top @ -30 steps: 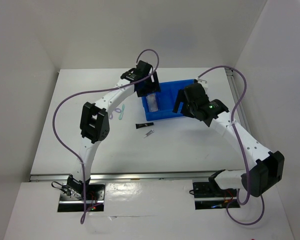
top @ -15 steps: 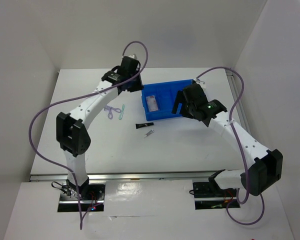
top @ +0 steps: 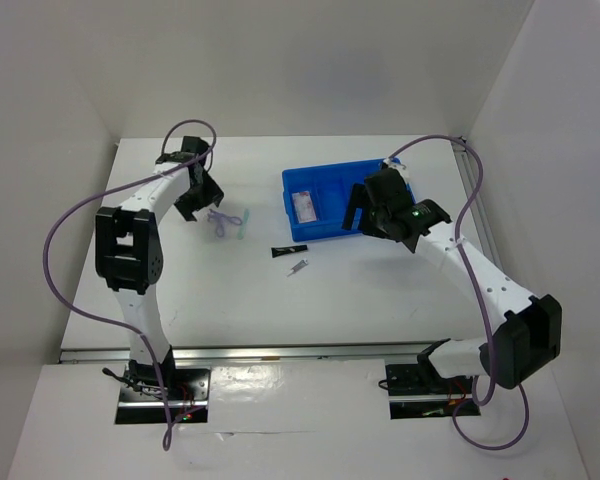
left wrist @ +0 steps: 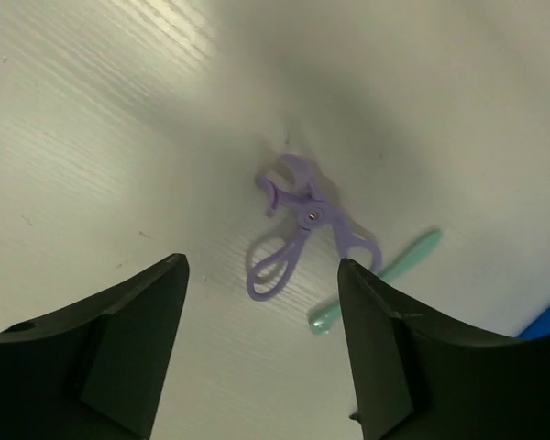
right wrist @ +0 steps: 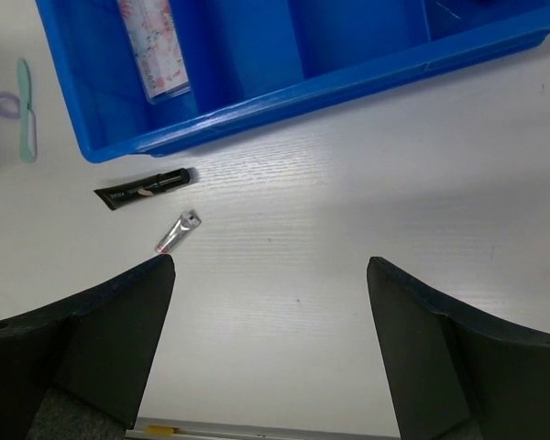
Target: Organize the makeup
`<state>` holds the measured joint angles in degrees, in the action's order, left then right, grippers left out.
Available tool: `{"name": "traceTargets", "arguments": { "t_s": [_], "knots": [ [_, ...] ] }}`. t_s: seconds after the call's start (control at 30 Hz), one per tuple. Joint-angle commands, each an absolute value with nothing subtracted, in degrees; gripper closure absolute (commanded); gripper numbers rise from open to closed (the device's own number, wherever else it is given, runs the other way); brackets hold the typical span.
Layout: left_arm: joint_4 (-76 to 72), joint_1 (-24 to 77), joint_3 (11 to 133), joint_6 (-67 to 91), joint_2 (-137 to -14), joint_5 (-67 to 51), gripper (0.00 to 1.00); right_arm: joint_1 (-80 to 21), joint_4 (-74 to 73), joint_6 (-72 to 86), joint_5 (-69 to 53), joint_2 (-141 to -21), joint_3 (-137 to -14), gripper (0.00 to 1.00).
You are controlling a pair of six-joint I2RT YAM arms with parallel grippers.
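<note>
– Left tool (left wrist: pixel 261 275) swung off the blue bin (right wrist: pixel 348 81), gaping empty above a purple lash curler (left wrist: pixel 304 225)
– Right tool (right wrist: pixel 270 275) gapes too; its wrist view shows the pinkish case (right wrist: pixel 153 50) binned, black tube (right wrist: pixel 142 189) and silver stick (right wrist: pixel 178 232) on the desk (right wrist: pixel 348 229) outside; bin cut off

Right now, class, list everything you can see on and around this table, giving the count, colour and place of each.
bin: one, blue, divided, far side of the table
flat case: one, clear pinkish, in the bin's left compartment
tube: one, black, on the table just in front of the bin
silver stick: one, silver, near side of the tube
scissor-handled tool: one, purple, left of the bin
green stick: one, mint, right beside the purple tool
table: one, white
left gripper: black fingers, open, empty, above the purple tool
right gripper: black fingers, open, empty, above the table in front of the bin
</note>
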<state>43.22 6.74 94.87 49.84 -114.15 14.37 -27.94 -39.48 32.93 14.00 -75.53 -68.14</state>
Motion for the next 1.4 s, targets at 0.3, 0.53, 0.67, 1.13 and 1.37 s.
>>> {"name": "traceTargets", "arguments": {
  "t_s": [0.3,0.53,0.67,1.13,1.37],
  "knots": [
    [45.9,7.5,103.5,56.5,-122.4,12.4,0.17,-27.4,-37.6,32.0,12.7,-75.8,-67.3,0.07],
    [51.2,8.7,105.6,60.9,-125.6,14.8,0.14,-27.4,-37.6,32.0,12.1,-76.9,-67.3,0.07],
    [48.4,9.8,101.4,62.7,-123.8,14.2,0.17,-27.4,-37.6,32.0,12.1,-76.9,-67.3,0.07],
    [50.5,10.4,111.1,62.6,-130.0,19.6,0.25,-27.4,-38.8,30.9,12.7,-76.4,-67.1,0.06],
    [48.2,10.9,108.4,57.8,-128.5,21.6,0.25,-27.4,-38.8,30.9,12.1,-76.9,-67.1,0.06]
  ]
}}
